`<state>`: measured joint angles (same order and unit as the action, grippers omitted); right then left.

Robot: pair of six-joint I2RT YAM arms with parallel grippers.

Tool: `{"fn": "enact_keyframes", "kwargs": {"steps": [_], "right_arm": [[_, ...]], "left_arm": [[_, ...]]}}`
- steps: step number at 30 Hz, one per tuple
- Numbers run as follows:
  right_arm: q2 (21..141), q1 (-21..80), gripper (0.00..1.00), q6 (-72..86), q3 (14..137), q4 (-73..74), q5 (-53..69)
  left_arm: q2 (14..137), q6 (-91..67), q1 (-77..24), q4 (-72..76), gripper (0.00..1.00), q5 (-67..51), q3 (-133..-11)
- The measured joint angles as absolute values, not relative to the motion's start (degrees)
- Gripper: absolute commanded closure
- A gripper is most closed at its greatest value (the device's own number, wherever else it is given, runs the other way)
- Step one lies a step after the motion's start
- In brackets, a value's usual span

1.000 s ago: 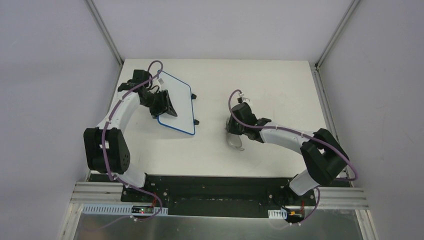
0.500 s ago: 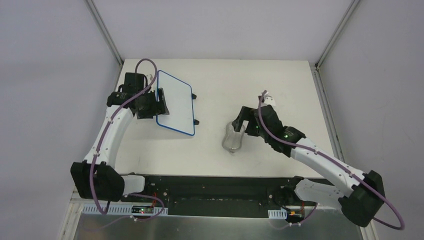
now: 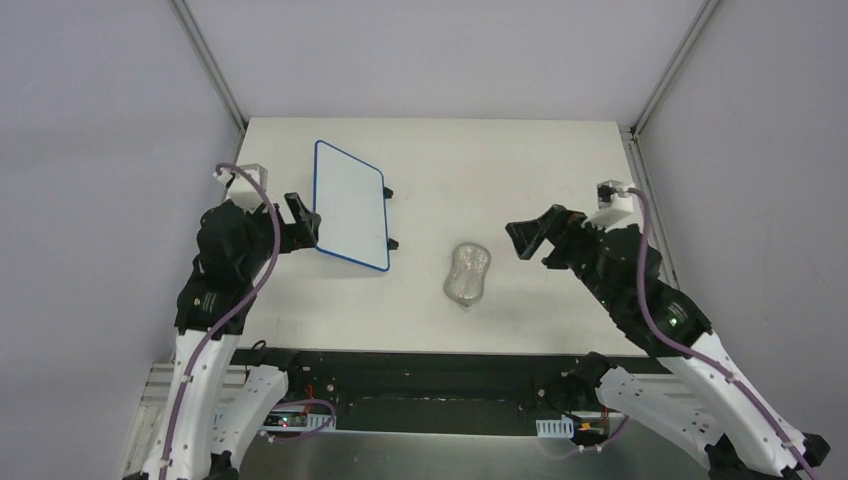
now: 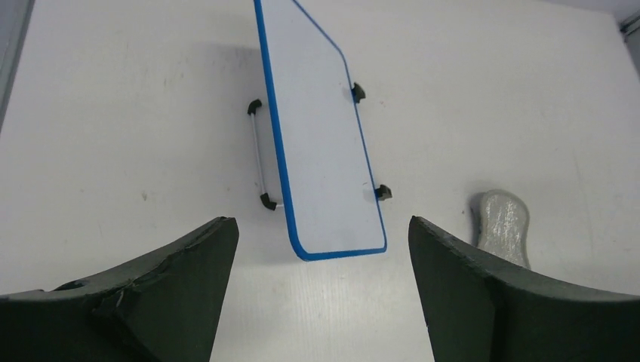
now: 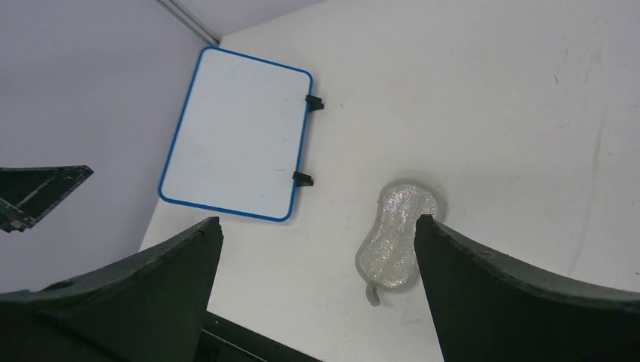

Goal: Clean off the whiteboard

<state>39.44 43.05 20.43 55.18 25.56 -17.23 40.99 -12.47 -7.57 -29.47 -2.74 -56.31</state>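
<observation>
No writing visible on whiteboard (image 3: pixel 350 205) (seemingly finished); sponge (image 3: pixel 468 272) lying apart, left gripper (image 3: pixel 305 222) and right gripper (image 3: pixel 535 245) spread, holding nothing.

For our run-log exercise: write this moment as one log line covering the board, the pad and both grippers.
whiteboard: no writing visible | grey pad: on table, unheld | left gripper: open, empty | right gripper: open, empty
</observation>
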Motion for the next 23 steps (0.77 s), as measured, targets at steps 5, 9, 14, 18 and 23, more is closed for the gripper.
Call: {"fn": "enact_keyframes", "kwargs": {"steps": [5, 9, 14, 18, 23], "right_arm": [[34.22, 43.05, 0.00, 18.96, 59.24, 26.02, -16.10], [30.98, 43.05, 0.00, 18.39, 61.10, 26.00, -15.00], [27.66, 43.05, 0.00, 17.65, 61.47, 26.00, -14.09], [26.46, 43.05, 0.00, 16.60, 61.49, 26.06, -14.55], [26.20, 43.05, 0.00, 15.66, 61.08, 25.89, -15.18]], "left_arm": [[31.59, -12.34, -7.57, -22.35, 0.16, -6.90, -52.03], [28.16, -12.40, -7.57, -17.06, 0.16, -12.19, -49.91], [26.89, -12.84, -7.57, -13.15, 0.16, -17.80, -48.58], [26.57, -13.13, -7.60, -11.55, 0.16, -20.58, -48.45], [26.52, -14.09, -7.60, -10.59, 0.17, -22.46, -48.45]]}}
